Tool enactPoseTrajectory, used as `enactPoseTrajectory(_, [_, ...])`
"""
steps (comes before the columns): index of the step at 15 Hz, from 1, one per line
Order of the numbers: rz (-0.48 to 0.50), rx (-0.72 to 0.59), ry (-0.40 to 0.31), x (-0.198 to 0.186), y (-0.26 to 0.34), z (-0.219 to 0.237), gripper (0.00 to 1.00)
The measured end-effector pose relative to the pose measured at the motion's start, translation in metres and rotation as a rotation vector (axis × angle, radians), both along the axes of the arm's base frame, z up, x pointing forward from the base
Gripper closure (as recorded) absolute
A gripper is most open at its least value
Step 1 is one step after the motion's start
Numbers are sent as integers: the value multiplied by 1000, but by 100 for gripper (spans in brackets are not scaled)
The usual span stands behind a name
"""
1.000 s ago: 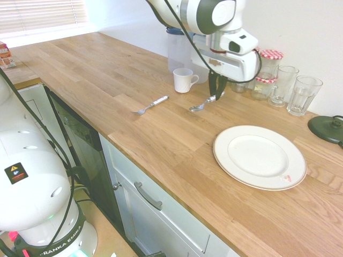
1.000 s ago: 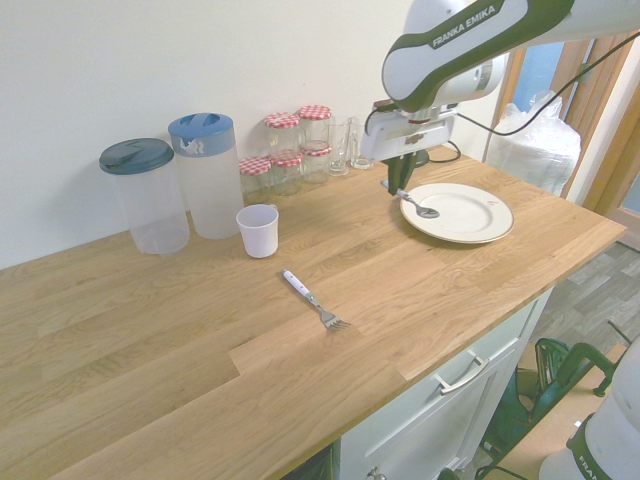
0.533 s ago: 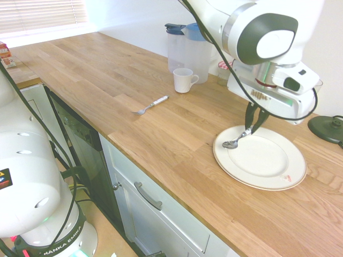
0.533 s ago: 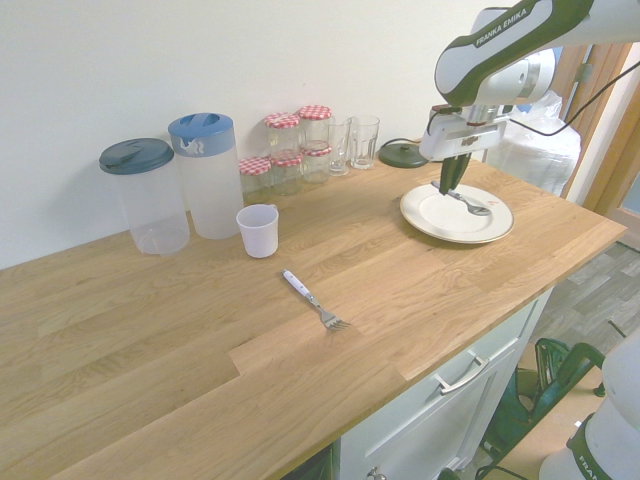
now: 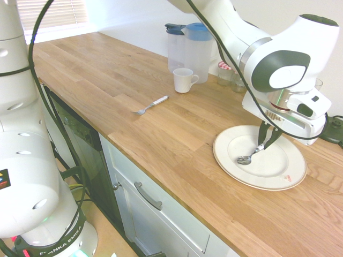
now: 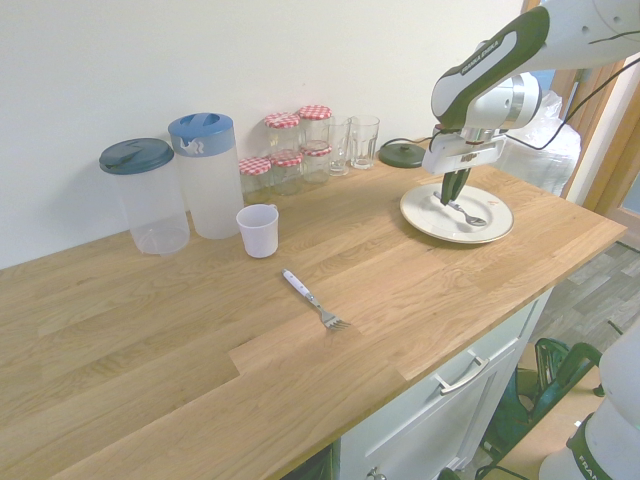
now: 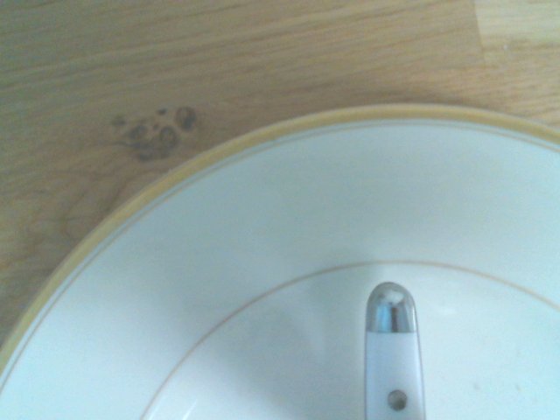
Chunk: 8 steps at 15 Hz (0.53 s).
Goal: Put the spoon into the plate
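Note:
The cream-white plate [image 5: 278,170] lies on the wooden counter at the right of the first exterior view and shows as well in the second exterior view as the plate [image 6: 486,226]. My gripper [image 5: 266,140] hangs over it, shut on the handle of the small metal spoon [image 5: 246,158]. The spoon's bowl hangs down low over the middle of the plate; contact cannot be told. In the second exterior view the gripper [image 6: 449,194] holds the spoon [image 6: 466,215] above the plate's centre. In the wrist view the spoon [image 7: 391,350] shows against the plate [image 7: 219,280].
A fork [image 5: 150,105] with a white handle lies on the counter, and a white mug [image 5: 184,80] stands behind it. Two lidded jugs [image 6: 205,185], jars with checked lids [image 6: 285,150] and glasses [image 6: 352,142] line the back wall. A dark lamp base [image 5: 328,128] sits behind the plate.
The arm has carried the spoon rightward from near the mug to over the plate and lowered it toward the plate's middle. The gripper stayed shut on it throughout.

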<state>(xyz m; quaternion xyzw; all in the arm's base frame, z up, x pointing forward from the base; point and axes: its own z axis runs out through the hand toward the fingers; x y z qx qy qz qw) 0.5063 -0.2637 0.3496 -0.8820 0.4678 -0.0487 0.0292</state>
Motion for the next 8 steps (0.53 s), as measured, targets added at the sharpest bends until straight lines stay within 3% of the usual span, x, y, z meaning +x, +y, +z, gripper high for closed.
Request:
enactPoseTrajectory(1, [-2, -1, -4, 4, -2, 0, 0])
enactPoseTrajectory(8, [2, -1, -9, 7, -9, 0, 0])
